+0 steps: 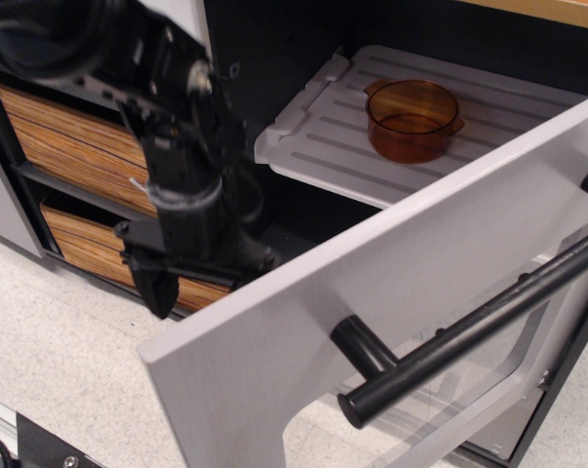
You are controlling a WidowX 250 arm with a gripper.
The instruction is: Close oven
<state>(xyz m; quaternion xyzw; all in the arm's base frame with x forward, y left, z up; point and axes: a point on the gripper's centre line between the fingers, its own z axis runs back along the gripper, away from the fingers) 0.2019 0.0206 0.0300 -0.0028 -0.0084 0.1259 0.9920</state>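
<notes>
The oven's large grey door [303,322] hangs open and tilts toward the camera, with its thick black bar handle [469,336] and clear window [469,400] at the lower right. Inside the black oven, a white ribbed rack [323,146] carries an amber plastic pot [411,119]. My black gripper [204,281] points down just left of and behind the door's left top edge. One finger [159,288] shows, set wide to the left; the other is hidden behind the door edge. The jaws look open and hold nothing.
Two wood-grain drawers [74,146] sit behind and to the left of the arm. A speckled white floor [50,370] runs along the lower left. A wooden counter edge [557,10] shows at the top right.
</notes>
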